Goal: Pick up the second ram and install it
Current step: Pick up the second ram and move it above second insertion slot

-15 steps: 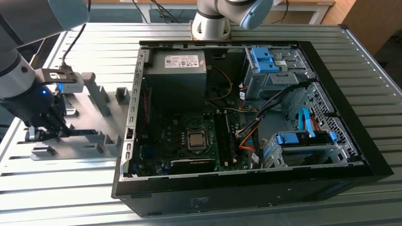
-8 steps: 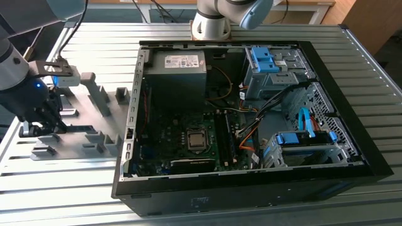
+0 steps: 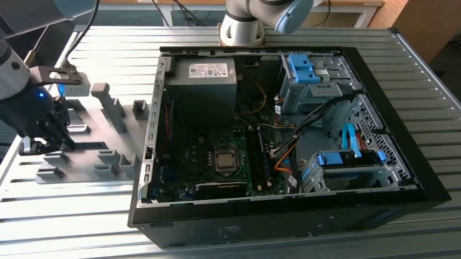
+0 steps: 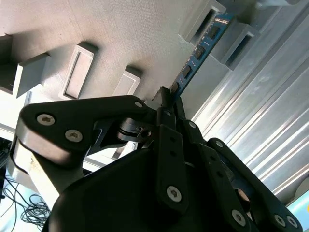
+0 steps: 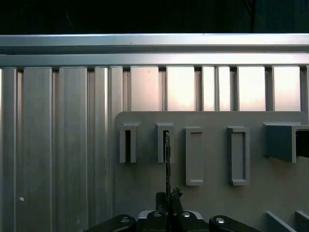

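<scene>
The second ram is a thin blue board with black chips. Its far end is held in the air above two grey holder blocks. In the first wrist view the ram appears edge-on, running from above a slotted block down into my fingers. My gripper is shut on the near end of the board, and the first wrist view shows the gripper closed around it. In the exterior view my gripper hangs low over the grey holder plate at the exterior view's left.
An open computer case lies to the exterior view's right of the plate. Inside it are the motherboard's processor socket, memory slots, a power supply, loose cables and blue drive brackets. More raised grey blocks stand on the plate. Ribbed aluminium table lies all around.
</scene>
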You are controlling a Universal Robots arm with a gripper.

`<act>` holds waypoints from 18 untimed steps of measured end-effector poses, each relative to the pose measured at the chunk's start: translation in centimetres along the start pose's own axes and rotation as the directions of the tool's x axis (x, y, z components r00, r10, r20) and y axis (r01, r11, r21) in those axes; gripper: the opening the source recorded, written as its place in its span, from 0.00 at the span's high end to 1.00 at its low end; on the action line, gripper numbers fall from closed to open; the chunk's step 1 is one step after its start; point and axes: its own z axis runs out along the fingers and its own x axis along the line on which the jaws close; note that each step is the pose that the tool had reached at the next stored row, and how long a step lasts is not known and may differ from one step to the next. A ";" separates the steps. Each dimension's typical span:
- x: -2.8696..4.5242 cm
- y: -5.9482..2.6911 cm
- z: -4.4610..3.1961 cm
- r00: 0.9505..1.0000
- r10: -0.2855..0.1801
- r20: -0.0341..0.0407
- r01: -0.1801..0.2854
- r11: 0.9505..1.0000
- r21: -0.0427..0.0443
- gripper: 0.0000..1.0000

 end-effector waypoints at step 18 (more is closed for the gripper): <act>-0.03 0.00 -1.51 1.000 0.000 0.000 0.000 1.000 0.000 0.86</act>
